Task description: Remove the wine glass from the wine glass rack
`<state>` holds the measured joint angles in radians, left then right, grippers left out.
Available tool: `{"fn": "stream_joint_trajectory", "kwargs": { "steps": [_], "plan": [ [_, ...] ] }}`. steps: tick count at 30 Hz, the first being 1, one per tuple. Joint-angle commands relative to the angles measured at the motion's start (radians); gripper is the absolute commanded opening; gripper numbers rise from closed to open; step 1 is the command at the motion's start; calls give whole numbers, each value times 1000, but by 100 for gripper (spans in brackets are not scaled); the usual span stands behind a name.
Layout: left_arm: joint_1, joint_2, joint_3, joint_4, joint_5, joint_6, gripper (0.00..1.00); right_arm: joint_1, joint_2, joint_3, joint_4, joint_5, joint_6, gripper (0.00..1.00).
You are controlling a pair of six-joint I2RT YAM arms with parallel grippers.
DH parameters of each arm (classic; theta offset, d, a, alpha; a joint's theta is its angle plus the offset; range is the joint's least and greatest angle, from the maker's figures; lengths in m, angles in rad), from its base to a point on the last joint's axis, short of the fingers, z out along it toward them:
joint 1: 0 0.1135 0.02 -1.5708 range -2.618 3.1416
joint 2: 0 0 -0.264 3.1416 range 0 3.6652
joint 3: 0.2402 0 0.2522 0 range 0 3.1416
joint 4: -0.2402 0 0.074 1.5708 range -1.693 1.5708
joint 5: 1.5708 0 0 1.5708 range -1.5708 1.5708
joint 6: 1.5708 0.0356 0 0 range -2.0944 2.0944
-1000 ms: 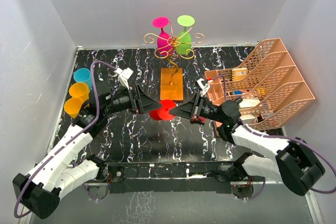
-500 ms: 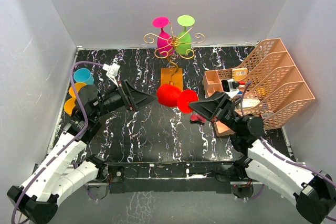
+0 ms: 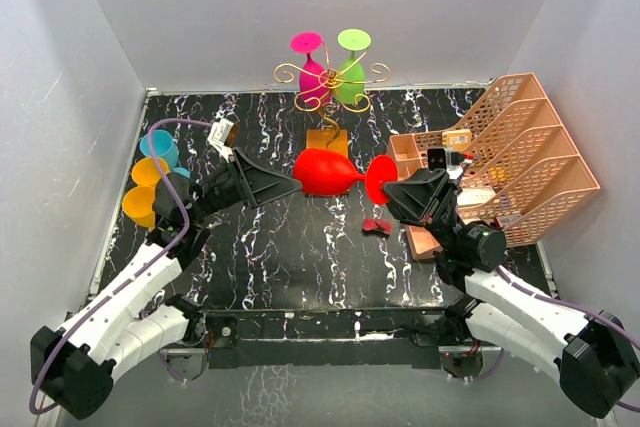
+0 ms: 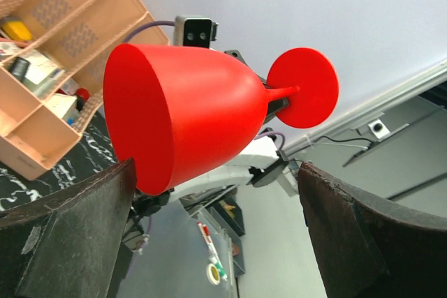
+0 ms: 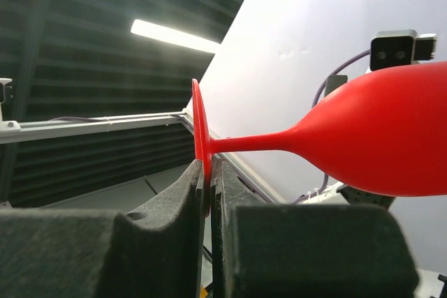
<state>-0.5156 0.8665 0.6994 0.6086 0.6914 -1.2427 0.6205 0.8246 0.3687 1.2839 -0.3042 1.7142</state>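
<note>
A red wine glass (image 3: 325, 172) hangs on its side above the table's middle. My right gripper (image 3: 392, 187) is shut on its round foot (image 5: 200, 130), pinched edge-on between the fingers. The bowl (image 5: 380, 137) points left. My left gripper (image 3: 288, 185) is open at the bowl's mouth. In the left wrist view the bowl (image 4: 188, 120) lies between the wide-apart jaws, its rim close to one finger (image 4: 63, 242). The gold wire rack (image 3: 330, 75) stands at the back with a pink glass (image 3: 312, 72) and a green glass (image 3: 350, 75) hanging on it. Its wooden base (image 3: 322, 142) is partly hidden.
A peach lattice organiser (image 3: 510, 162) fills the right side behind my right arm. A blue cup (image 3: 157, 144) and two orange cups (image 3: 148, 173) stand at the left edge. A small red piece (image 3: 376, 226) lies on the black marbled table.
My right gripper has lifted the red glass higher. My left gripper has risen and followed to the bowl's mouth.
</note>
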Motion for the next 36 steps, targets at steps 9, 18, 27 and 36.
{"fn": "stream_joint_trajectory", "kwargs": {
  "steps": [9, 18, 27, 36],
  "plan": [
    [-4, 21, -39, 327, 81, -158, 73, -2, -46, -102, 10, 118, 34, 18],
    [-5, 60, -63, 400, 84, -218, 42, -2, -120, -139, -167, 180, -13, 18],
    [-5, 26, -47, 239, 57, -125, 11, -2, -131, -204, -259, 202, -52, 33],
    [-5, -44, 26, -272, -63, 124, 1, -3, -295, -140, -882, 334, -470, 60]
  ]
}}
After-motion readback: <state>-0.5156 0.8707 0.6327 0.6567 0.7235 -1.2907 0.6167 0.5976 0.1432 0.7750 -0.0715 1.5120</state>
